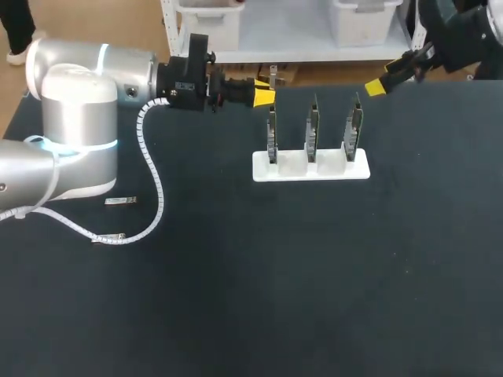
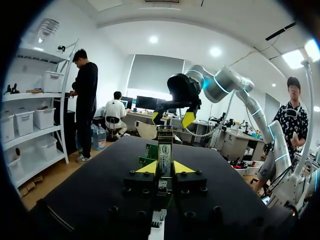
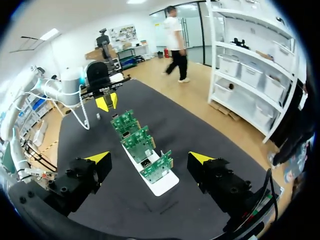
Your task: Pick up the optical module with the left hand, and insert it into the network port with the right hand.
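Firmly, my left end effector (image 1: 264,96) was clamped on the optical module (image 2: 164,151), a slim metallic bar with a label, near the tabletop's (image 1: 314,298) far edge, just beside three green boards (image 1: 312,129) in a white stand (image 1: 310,170). My right end effector (image 3: 150,158) hung fingers apart over the far right corner. A wide stretch of tabletop lay between stand and near edge.

Left arm (image 1: 78,118): enters from the left side, forearm level, wrist horizontal. Left gripper (image 1: 263,97): points sideways toward the other arm. Its fingers (image 2: 148,168) are clamped from both sides on the optical module (image 2: 164,150), which stands upright between them.

Right arm (image 1: 464,31): enters from the far right corner, angled downward. Right gripper (image 1: 376,87): ahead of the left one, well apart from it, facing back toward it. Its fingers (image 3: 98,158) are spread wide.
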Controlling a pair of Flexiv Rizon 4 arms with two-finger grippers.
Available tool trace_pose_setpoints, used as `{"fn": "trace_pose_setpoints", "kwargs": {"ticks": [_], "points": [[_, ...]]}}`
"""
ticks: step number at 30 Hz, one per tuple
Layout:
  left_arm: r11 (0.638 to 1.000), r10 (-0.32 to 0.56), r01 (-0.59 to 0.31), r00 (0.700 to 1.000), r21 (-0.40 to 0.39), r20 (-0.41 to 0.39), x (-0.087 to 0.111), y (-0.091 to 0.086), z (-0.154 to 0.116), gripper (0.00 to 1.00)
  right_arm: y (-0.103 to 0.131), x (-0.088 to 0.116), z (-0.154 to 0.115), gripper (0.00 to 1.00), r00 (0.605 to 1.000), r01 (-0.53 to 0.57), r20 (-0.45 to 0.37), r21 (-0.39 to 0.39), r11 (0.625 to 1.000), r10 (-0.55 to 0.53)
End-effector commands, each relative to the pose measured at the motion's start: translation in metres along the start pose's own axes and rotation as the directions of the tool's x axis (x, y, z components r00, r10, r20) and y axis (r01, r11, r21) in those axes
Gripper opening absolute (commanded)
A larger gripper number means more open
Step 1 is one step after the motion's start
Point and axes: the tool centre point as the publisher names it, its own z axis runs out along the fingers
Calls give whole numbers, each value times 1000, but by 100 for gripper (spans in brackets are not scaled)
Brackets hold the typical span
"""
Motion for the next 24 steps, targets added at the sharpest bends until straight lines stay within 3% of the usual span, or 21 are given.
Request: {"fn": "trace_pose_setpoints", "kwargs": {"ticks": [1, 7, 17, 24], "points": [[1000, 1, -1, 1000, -5, 2, 0, -1, 0, 0, -1, -12, 15, 100, 998, 57, -14, -183, 981, -61], [1000, 1, -1, 1000, -5, 2, 0, -1, 0, 0, 7, -37, 42, 100, 984, 165, -21, -257, 952, -177], [1000, 1, -1, 1000, -5, 2, 0, -1, 0, 0, 28, -37, 44, 100, 965, 256, 31, -312, 915, -260], [1000, 1, -1, 1000, -5, 2, 0, -1, 0, 0, 44, -54, 57, 100, 931, 355, 43, -340, 871, -362]]}}
